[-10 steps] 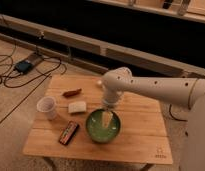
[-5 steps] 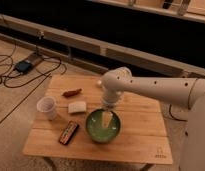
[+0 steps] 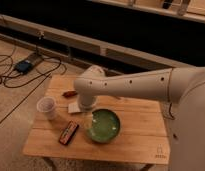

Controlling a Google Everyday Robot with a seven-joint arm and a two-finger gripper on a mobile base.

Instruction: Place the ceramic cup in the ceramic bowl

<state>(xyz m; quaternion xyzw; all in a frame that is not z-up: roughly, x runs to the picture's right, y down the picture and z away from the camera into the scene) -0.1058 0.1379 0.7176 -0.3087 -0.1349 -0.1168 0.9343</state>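
**Clerk:** Items on the table (image 3: 136,145), left to right?

**Keeper:** Cup (image 3: 47,106): white, upright, near the left edge, standing by itself. Bar (image 3: 69,132): dark, flat, towards the front edge. Red item (image 3: 69,93): small, lying towards the back edge. Block (image 3: 74,107): white, flat, just right of the cup, partly hidden by the arm (image 3: 131,87).

**Clerk:** Gripper?

**Keeper:** Gripper (image 3: 88,119): pointing down at the bowl's left rim, fingers spread, well apart from the cup.

**Clerk:** Bowl?

**Keeper:** Bowl (image 3: 108,127): green, glossy inside, wide and shallow, at mid-table, right of the bar and block.
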